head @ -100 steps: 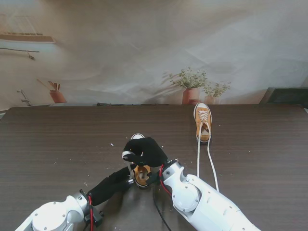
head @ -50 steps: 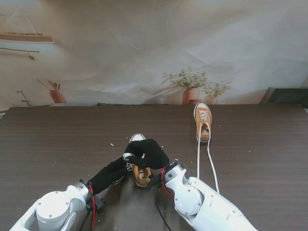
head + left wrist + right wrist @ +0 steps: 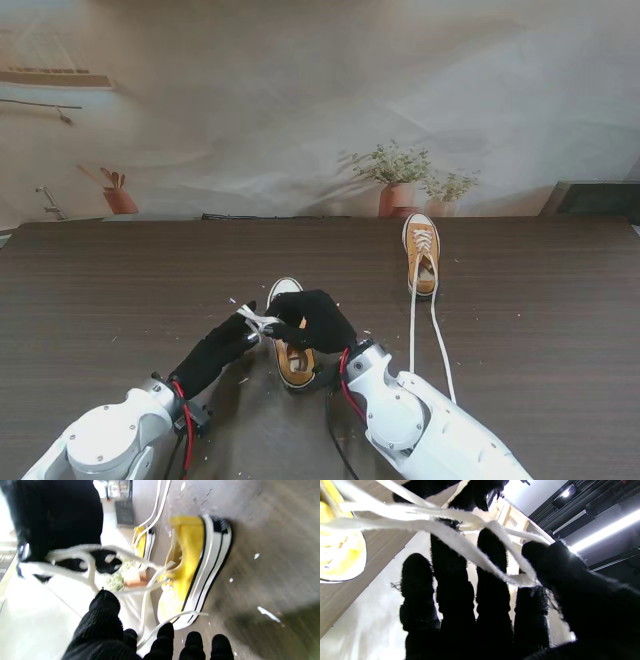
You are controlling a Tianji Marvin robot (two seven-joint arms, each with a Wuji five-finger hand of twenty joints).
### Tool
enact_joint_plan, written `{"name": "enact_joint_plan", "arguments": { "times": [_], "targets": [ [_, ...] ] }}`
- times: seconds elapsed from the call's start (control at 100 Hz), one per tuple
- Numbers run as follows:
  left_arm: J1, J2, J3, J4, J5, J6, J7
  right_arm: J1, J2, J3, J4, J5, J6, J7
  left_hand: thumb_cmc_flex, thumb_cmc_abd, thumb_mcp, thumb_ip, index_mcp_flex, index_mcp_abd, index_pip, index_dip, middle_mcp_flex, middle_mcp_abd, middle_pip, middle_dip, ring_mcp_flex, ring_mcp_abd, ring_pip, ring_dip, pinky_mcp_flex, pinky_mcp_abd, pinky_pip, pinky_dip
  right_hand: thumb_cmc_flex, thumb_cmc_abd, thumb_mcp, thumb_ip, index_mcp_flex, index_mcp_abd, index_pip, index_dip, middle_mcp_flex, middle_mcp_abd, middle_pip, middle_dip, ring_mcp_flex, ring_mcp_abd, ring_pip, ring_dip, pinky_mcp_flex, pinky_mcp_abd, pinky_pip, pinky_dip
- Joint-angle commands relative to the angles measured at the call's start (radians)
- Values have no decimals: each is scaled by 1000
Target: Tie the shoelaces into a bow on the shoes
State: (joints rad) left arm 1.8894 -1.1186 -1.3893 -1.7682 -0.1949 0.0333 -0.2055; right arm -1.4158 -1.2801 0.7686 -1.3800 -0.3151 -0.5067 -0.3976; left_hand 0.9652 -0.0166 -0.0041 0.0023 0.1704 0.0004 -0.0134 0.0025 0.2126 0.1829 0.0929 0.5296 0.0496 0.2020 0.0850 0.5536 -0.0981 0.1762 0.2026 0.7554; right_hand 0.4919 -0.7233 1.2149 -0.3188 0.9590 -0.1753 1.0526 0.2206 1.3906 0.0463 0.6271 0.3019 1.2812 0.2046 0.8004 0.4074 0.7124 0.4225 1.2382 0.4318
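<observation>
Softly, flat white laces point(image 3: 257, 319), yellow canvas shoe point(image 3: 293, 361)

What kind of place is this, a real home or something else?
Probably a lab or studio set, not a home. The dark wood table stands before a wrinkled printed backdrop showing painted potted plants, and the right wrist view shows black ceiling beams with strip lights.

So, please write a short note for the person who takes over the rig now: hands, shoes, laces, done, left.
Left hand: open at the near shoe's lace, drawn out to the left.
Right hand: over the near shoe, the same lace looped across its fingers.
Far shoe: untouched, laces trailing loose toward me.
Done: no finished bow visible.
Left: both bows.
</observation>
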Motion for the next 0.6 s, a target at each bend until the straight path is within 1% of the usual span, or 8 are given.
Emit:
{"name": "enact_joint_plan", "arguments": {
  "times": [0.0, 0.07, 0.14, 0.21, 0.28, 0.36, 0.41, 0.59],
  "targets": [
    [6, -18, 7, 2, -41, -25, 6, -9, 7, 2, -9, -10, 7, 11, -14, -2, -18, -8, -6, -149, 37, 31, 7, 4, 3, 28, 20, -3, 10, 41, -10, 5, 6, 27, -5, 30, 10, -2, -18, -99, 2, -18, 4, 28, 6, 17, 15, 13, -21, -18, -20, 9, -6, 18],
    [5, -24, 15, 12, -90, -42, 12, -9, 9, 2, -11, -8, 10, 16, -10, -23, -18, -11, 21, -159, 80, 63, 11, 1, 2, 23, 22, -4, 9, 42, -9, 8, 1, 29, -2, 29, 9, -1, -18, -98, 2, -18, 5, 26, 12, 20, 16, 12, -25, -18, -21, 11, -5, 20],
    [5, -26, 19, 17, -126, -41, 2, -7, 11, 0, -10, -12, 10, 20, -11, -25, -18, -12, 31, -159, 92, 71, 8, -2, 3, 22, 22, -6, 9, 42, -9, 7, 0, 30, -1, 29, 9, -1, -17, -98, 2, -17, 5, 24, 19, 24, 17, 12, -27, -18, -22, 9, -4, 23],
    [3, -33, 28, 20, -162, -38, 14, -8, 11, -2, -12, -14, 11, 22, 2, -39, -15, -12, 60, -157, 114, 84, 8, -6, 7, 23, 23, -8, 9, 42, -9, 8, 0, 32, 2, 27, 9, 0, -18, -95, 3, -16, 6, 24, 26, 28, 17, 11, -27, -16, -22, 10, -2, 25],
    [-2, -45, 45, 23, -192, -40, 57, -9, 11, -3, -13, -15, 12, 20, 20, -58, -13, -14, 110, -154, 163, 113, 20, -7, 25, 25, 36, -4, 14, 46, -10, 14, 5, 40, 3, 25, 10, 0, -16, -95, 4, -16, 7, 23, 30, 30, 18, 13, -25, -15, -21, 9, -1, 27],
    [-7, -64, 65, 22, -240, -44, 122, -10, 11, -4, -15, -17, 10, 19, 53, -82, -11, -18, 173, -145, 227, 153, 35, -7, 67, 35, 59, 3, 21, 55, -2, 37, 27, 74, 3, 24, 11, 0, -16, -95, 5, -16, 9, 20, 34, 31, 19, 7, -23, -13, -19, 7, -1, 28],
    [-11, -72, 75, 23, -268, -53, 144, -12, 12, -4, -17, -17, 8, 20, 74, -94, -8, -18, 216, -142, 260, 173, 40, -10, 100, 41, 71, 6, 24, 62, 3, 43, 33, 87, 4, 24, 12, 0, -16, -94, 5, -16, 11, 19, 36, 32, 18, 8, -22, -11, -17, 7, -1, 29],
    [-25, -91, 106, 25, -255, -77, 243, -18, 14, 0, -28, -22, 5, 19, 141, -129, 4, -7, 329, -125, 374, 243, 72, -11, 218, 35, 128, 21, 37, 89, 38, 71, 42, 119, 6, 23, 12, 0, -16, -93, 6, -16, 15, 18, 38, 32, 19, 6, -20, -8, -15, 7, -2, 31]
  ]
}}
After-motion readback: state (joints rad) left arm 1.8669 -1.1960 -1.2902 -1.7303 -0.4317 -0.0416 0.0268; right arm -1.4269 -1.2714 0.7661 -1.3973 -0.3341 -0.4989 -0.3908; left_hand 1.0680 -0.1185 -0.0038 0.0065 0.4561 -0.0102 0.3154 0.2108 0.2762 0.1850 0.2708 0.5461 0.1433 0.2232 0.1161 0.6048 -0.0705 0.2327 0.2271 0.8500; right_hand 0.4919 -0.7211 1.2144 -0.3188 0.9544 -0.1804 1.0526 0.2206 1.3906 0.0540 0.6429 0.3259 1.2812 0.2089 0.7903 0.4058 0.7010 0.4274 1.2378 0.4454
